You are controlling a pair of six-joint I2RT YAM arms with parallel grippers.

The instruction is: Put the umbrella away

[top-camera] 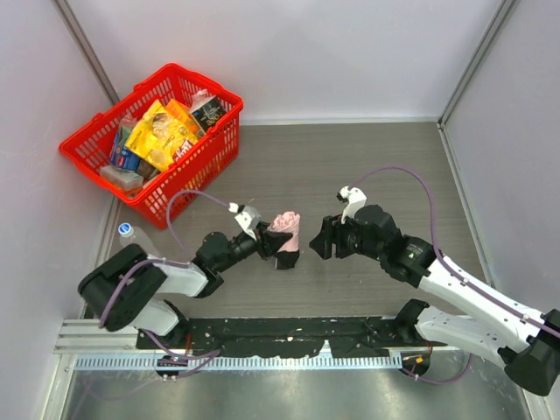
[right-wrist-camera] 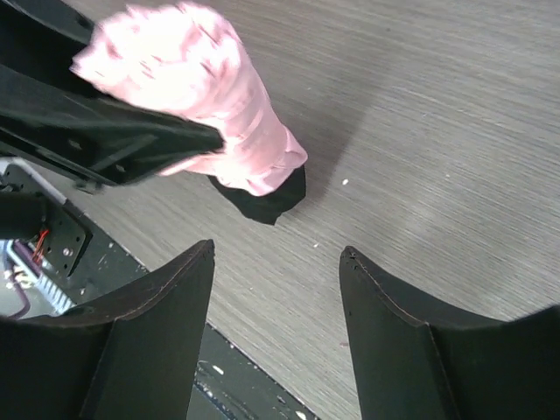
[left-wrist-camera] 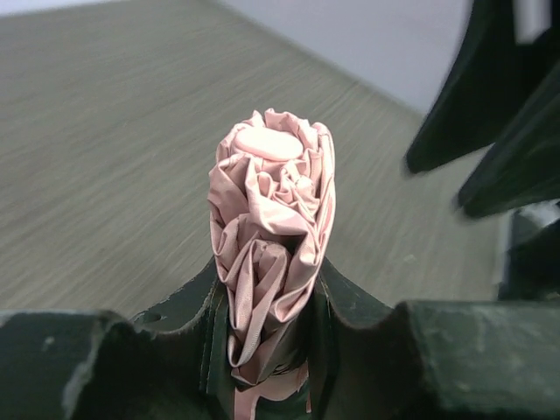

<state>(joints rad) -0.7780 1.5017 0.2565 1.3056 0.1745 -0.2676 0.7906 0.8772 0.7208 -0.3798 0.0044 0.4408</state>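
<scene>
One crumpled pink umbrella (left-wrist-camera: 271, 236) (folded)

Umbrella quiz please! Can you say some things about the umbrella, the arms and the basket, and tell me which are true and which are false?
1. The umbrella is folded up into a bundle. True.
2. The left jaws are shut on the umbrella. True.
3. The right jaws hold the umbrella too. False: they stand open, a little way off from it.
4. The umbrella lies in the basket. False: it is held over the table, away from the basket.
5. The basket has packets in it. True.
</scene>
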